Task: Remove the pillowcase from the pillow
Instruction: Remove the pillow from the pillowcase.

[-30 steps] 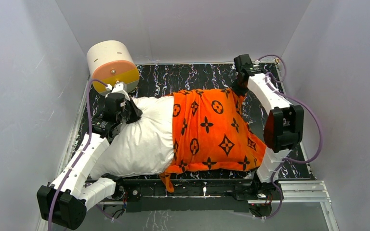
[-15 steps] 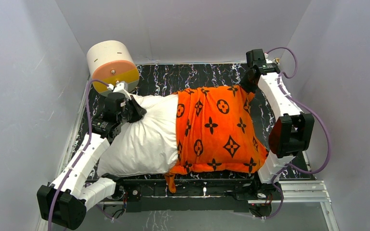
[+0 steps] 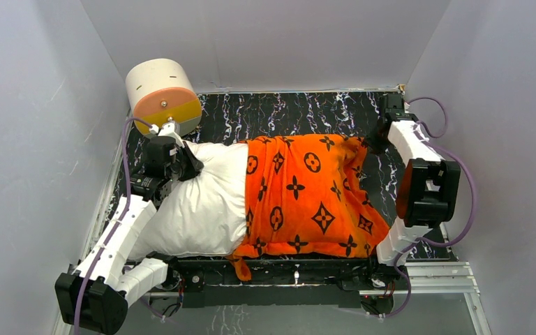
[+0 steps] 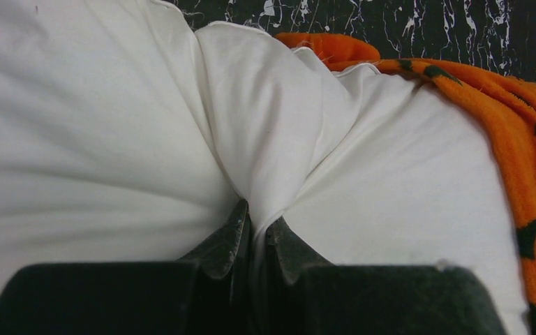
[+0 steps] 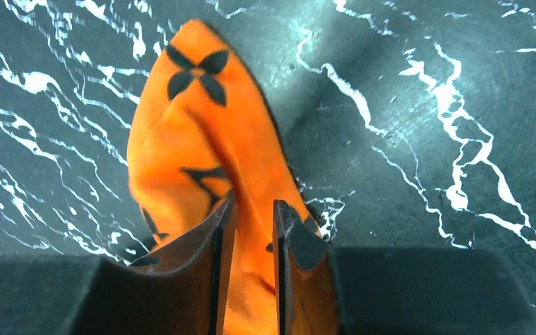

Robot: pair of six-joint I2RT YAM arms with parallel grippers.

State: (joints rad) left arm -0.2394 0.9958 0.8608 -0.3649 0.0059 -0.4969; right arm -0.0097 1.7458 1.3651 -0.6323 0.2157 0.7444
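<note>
The white pillow (image 3: pixel 202 202) lies across the dark marble floor, its right part inside the orange pillowcase (image 3: pixel 307 195) with black motifs. My left gripper (image 3: pixel 183 163) is at the pillow's far left corner. In the left wrist view it (image 4: pixel 257 223) is shut on a pinched fold of the pillow (image 4: pixel 98 139), with the pillowcase edge (image 4: pixel 530 160) off to the right. My right gripper (image 3: pixel 378 142) is at the pillowcase's far right corner. In the right wrist view its jaws (image 5: pixel 251 209) stand slightly apart, with the orange corner (image 5: pixel 202 132) between them above the floor.
A cream-and-orange cylinder (image 3: pixel 162 94) stands at the far left corner, just behind my left gripper. Grey walls close in the marble floor (image 3: pixel 286 112) on three sides. The arm bases and a metal rail (image 3: pixel 433 276) run along the near edge.
My right arm has moved right and down toward the floor with the pillowcase corner, and its jaws have parted. The pillowcase now lies flatter. The left gripper keeps its hold.
</note>
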